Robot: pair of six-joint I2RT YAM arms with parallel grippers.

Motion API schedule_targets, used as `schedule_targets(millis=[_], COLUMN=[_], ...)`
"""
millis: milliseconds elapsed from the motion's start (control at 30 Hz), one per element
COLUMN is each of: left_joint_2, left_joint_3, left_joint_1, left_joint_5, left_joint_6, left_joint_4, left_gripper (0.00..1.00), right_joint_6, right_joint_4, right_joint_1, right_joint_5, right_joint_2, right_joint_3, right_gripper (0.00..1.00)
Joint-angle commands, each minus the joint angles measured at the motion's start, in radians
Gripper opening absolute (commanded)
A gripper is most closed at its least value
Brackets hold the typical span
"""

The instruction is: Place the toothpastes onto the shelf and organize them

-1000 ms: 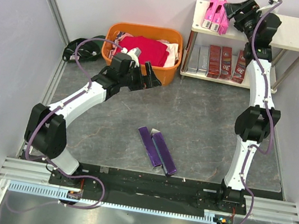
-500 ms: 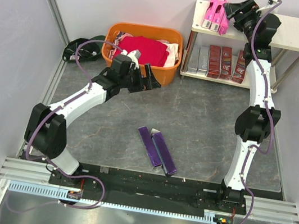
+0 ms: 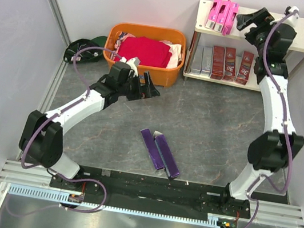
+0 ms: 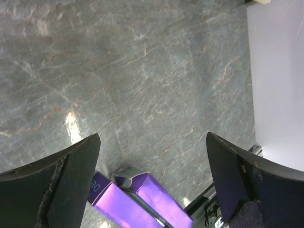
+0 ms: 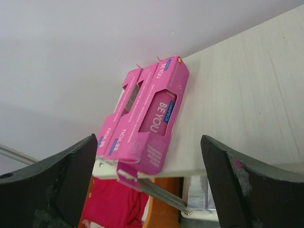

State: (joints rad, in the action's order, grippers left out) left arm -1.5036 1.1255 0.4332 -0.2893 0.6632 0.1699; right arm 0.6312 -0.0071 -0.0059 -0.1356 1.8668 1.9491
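Pink toothpastes (image 3: 221,15) lie side by side at the left end of the shelf's (image 3: 302,39) top board, their near ends overhanging its edge. In the right wrist view the pink toothpastes (image 5: 152,118) lie just ahead of my right gripper (image 5: 148,137). My right gripper (image 3: 247,17) hovers open just right of them, holding nothing. Silver-grey boxes (image 3: 201,60) and dark red boxes (image 3: 229,64) stand on the lower board. Two purple toothpastes (image 3: 159,153) lie on the table. My left gripper (image 3: 152,85) hangs open over the table, with the purple toothpastes (image 4: 142,199) low in its wrist view, well below the left gripper (image 4: 152,137).
An orange basket (image 3: 169,75) with a red cloth (image 3: 144,51) stands left of the shelf, right behind my left gripper. A dark bundle (image 3: 84,48) lies by the left wall. Walls close in on both sides.
My right gripper has backed off to the right from the pink toothpastes and opened fully; they now lie straighter. My left gripper has shifted slightly away from the basket.
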Motion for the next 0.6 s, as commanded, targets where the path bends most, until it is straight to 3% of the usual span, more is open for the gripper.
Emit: schedule_targets(millis=[0,133,267,400,567], left_joint_2=[0.060,0.095,0.117,0.132,0.111], left_joint_3=[-0.050,-0.102,-0.135,-0.150,-0.127], left_joint_1=[0.001,0.006,0.007,0.021,0.065], left_joint_5=[-0.014,-0.031,-0.045,-0.073,-0.083], left_joint_6=[-0.053,-0.063,-0.062,-0.062,-0.074], left_joint_4=[-0.007,-0.007,-0.006,-0.003,0.055], left_gripper=[1.00,1.00,1.00,1.00,1.00], right_joint_6=[-0.039,-0.057,-0.125,-0.220,-0.231], right_joint_4=[0.010,-0.062,-0.138,-0.261,-0.335], right_joint_1=[0.000,0.000,0.087,0.182,0.262], right_joint_5=[0.019,-0.015,0.011,0.105,0.111], right_joint_2=[-0.216,-0.354,-0.524,-0.615,-0.717], right_joint_3=[-0.119,-0.274,-0.468,-0.556,-0.746], right_gripper=[0.98,0.98,0.98,0.98,0.98])
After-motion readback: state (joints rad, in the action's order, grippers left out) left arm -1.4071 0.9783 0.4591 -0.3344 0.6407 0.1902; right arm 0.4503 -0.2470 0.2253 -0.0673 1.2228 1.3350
